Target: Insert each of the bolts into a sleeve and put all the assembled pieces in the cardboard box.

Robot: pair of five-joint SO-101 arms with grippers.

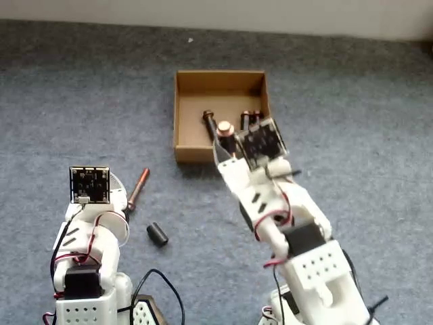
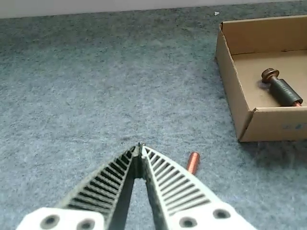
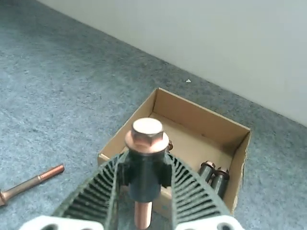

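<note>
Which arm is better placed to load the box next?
Right. The right end effector is shut on a copper bolt in a black sleeve at the edge of the brown cardboard box. The left end effector is shut, empty, over grey carpet.

A brown cardboard box [image 1: 177,115] sits on the grey carpet [image 1: 352,101]. Inside lies 1 bolt in a dark sleeve [image 1: 208,123], with more dark pieces [image 1: 250,117] nearby. The right gripper [image 1: 228,142] hangs over the box's near wall, squeezing a copper bolt in a black sleeve [image 1: 225,129]. By the left arm [image 1: 88,237] lie 1 long copper bolt [image 1: 138,187] and 1 short black sleeve [image 1: 157,234], apart.
</note>
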